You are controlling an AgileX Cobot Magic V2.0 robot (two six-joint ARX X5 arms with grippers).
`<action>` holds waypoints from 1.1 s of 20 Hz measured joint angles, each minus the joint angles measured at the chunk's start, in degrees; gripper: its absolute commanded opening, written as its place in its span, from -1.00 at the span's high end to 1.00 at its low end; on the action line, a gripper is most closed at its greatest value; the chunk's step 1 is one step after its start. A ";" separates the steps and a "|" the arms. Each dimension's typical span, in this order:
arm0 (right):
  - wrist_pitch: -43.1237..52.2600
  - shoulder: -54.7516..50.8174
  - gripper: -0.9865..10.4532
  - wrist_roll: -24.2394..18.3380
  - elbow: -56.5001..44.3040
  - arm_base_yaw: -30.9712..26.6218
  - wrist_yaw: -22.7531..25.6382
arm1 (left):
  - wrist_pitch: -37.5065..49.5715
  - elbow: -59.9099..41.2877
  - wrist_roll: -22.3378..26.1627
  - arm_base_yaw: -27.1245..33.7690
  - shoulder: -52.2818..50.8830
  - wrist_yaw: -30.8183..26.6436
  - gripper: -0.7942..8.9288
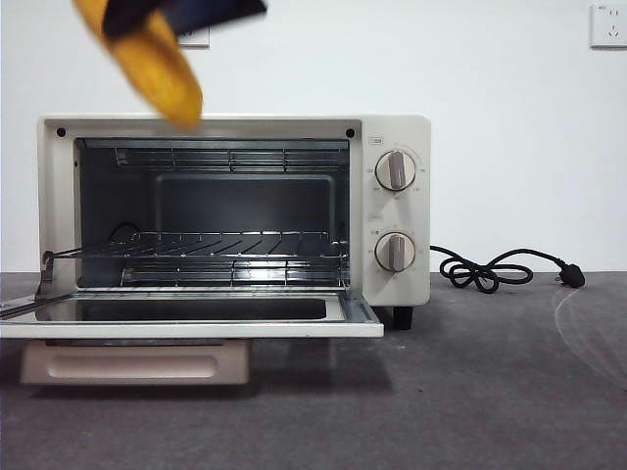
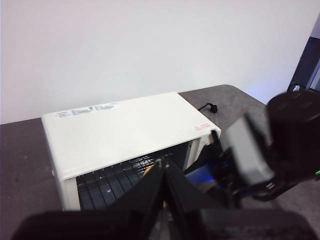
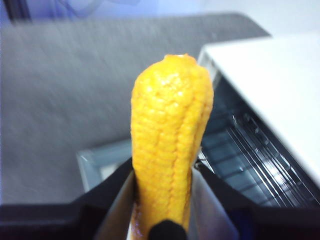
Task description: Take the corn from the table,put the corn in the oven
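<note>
Corn [image 3: 171, 145] is off the bench [image 1: 470, 392] and clamped in the right tool [image 3: 165, 200], hanging above the oven [image 1: 392, 196] whose door lies open below it, so only the placing inside remains, left tool [image 2: 162, 172] closed, idle.

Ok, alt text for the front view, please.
The corn, held in the right claw at the top left, hangs tilted above the oven, whose door lies open over the table.
</note>
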 measured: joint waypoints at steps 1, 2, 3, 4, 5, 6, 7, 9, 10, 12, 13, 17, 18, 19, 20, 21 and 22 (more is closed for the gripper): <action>0.26 1.09 0.85 -1.09 0.00 0.00 1.14 | 0.00 0.04 0.20 0.00 0.00 -0.04 0.85; 0.81 2.29 0.85 -2.38 0.00 0.00 2.54 | -0.02 0.04 0.48 0.00 0.00 -0.07 0.85; 1.60 3.45 0.85 -3.74 0.00 0.02 4.07 | 0.00 0.04 0.83 0.00 0.00 -0.07 0.85; 2.14 4.39 0.85 -4.96 0.00 0.02 5.62 | 0.00 0.04 0.98 0.00 0.00 -0.07 0.85; 2.78 5.44 0.85 -6.43 0.00 0.02 7.52 | 0.00 0.04 1.22 0.00 0.02 -0.07 0.85; 3.37 6.43 0.85 -8.00 0.00 0.02 9.42 | 0.00 0.04 1.51 0.00 0.02 -0.07 0.85; 4.00 7.19 0.85 -9.40 0.00 0.00 11.02 | 0.00 0.07 1.77 0.00 0.02 -0.07 0.85; 5.62 8.70 0.85 -12.55 0.00 0.00 13.99 | 0.00 0.07 2.12 0.00 0.02 -0.13 0.85; 6.38 9.42 0.85 -14.27 0.00 0.00 15.17 | 0.00 0.07 2.36 0.00 0.02 -0.22 0.85; 7.91 10.73 0.85 -17.59 0.00 0.00 16.46 | 0.00 0.07 2.60 0.00 0.02 -1.18 0.85; 8.59 11.30 0.85 -18.97 0.04 0.00 16.76 | 0.00 0.07 2.80 0.00 0.02 -1.40 0.85; 11.43 13.86 0.85 -24.92 0.24 0.02 19.89 | 0.00 0.07 3.54 0.00 0.02 -1.64 0.85; 12.39 14.45 0.85 -26.45 0.28 0.00 20.76 | 0.00 0.07 3.63 0.00 0.02 -1.64 0.85; 13.09 14.95 0.85 -27.67 0.37 0.00 21.51 | 0.00 0.07 3.69 0.00 0.02 -1.66 0.85; 13.73 15.54 0.85 -29.09 0.46 0.00 22.45 | 0.00 0.07 3.85 0.00 0.02 -1.73 0.85; 14.62 16.11 0.85 -30.42 0.48 0.00 23.47 | 0.00 0.07 3.87 0.00 0.02 -1.99 0.85; 15.39 16.63 0.85 -31.50 0.52 0.00 24.39 | 0.00 0.07 3.89 0.00 0.02 -2.40 0.85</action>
